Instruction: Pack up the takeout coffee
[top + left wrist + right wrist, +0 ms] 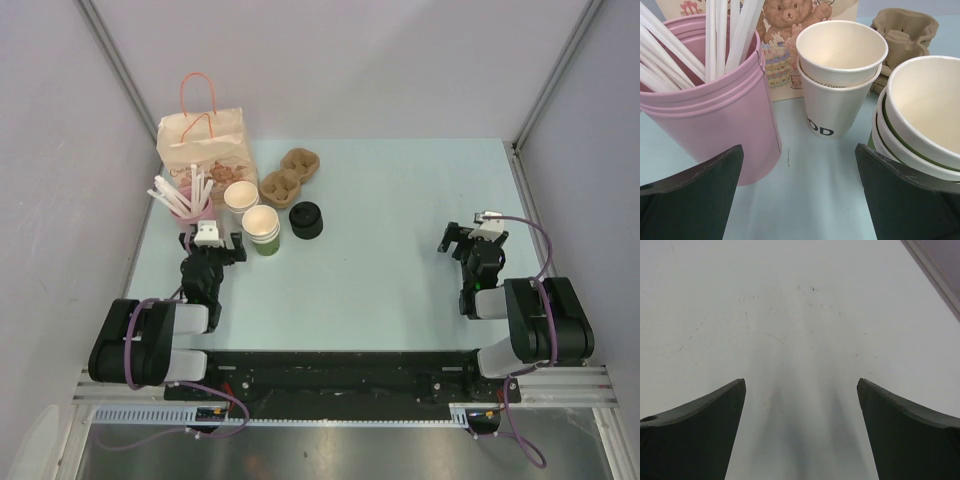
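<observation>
The takeout coffee things are in view. A stack of open white paper cups [240, 197] [840, 75] and a stack of open green-sided cups [263, 230] [925, 115] stand at the table's left. Black lids [306, 219] sit in a small pile just right of them. My left gripper [213, 240] [800, 200] is open and low over the table, just short of the cups, holding nothing. My right gripper [470, 240] [801, 435] is open over bare table at the right, far from the cups.
A pink cup of white straws [190, 208] [705, 115] stands close on the left gripper's left. Behind the cups are a brown pulp cup carrier [290, 175] [905, 30] and a paper bag with handles [205, 145] [790, 20]. Walls enclose the table [400, 260].
</observation>
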You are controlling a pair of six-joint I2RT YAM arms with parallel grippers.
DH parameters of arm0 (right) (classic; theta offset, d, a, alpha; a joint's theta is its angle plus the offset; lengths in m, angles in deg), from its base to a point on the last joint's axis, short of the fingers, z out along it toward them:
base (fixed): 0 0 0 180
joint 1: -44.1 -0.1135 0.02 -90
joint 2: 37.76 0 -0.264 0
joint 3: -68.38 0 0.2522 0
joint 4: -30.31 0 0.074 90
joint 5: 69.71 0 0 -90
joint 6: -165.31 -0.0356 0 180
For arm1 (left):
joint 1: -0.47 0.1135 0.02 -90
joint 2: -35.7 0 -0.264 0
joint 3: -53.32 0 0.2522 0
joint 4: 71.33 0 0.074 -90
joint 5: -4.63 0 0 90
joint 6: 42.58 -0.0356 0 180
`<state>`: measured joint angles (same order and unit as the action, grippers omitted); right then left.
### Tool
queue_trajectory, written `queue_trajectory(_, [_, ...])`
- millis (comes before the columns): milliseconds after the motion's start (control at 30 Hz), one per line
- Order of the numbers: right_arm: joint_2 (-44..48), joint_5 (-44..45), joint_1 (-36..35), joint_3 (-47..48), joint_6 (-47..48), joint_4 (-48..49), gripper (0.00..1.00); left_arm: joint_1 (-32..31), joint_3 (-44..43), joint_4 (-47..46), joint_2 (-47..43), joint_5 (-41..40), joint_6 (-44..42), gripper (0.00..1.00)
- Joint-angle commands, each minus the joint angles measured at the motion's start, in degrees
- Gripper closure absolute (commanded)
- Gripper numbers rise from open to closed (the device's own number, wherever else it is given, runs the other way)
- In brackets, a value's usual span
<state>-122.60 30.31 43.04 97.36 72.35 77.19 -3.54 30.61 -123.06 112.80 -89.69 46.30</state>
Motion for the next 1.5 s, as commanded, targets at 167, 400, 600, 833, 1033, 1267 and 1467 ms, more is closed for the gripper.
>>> queue_trajectory(167, [15.0,2.8,-1.9,5.0,0.2,-17.4,0.0,-0.3,-0.5,-2.5,-0.5,-0.3,-2.0,0.0])
queue_trajectory(400, [28.2,-7.3,-4.7,12.2,-8.1,-34.7,0.0,0.2,-7.6,17.8,-10.9,3.6,-3.0,0.0])
queue_trajectory(600, [32.2,-6.9,-10.4,17.4,-8.8,-44.8,0.03,1.5,-14.5,31.6,-16.6,10.0,-8.4,0.02])
queue_trajectory(833, [33.9,-7.4,-15.1,18.7,-10.1,-49.1,0.05,3.8,-34.6,63.9,-15.8,26.9,-9.6,0.28])
queue_trajectory(1033, [32.7,-7.3,-18.4,20.3,-8.9,-51.9,0.08,-5.1,-58.4,94.4,-1.5,16.2,-14.1,0.34])
queue_trajectory(1267, [30.8,-7.5,-20.1,20.4,-6.8,-54.2,0.08,-5.7,-66.0,97.2,6.2,10.5,-13.6,0.4])
queue_trajectory(1467, [29.1,-6.7,-20.6,20.4,-6.2,-55.8,0.1,-6.4,-65.8,97.1,9.6,11.6,-14.0,0.5])
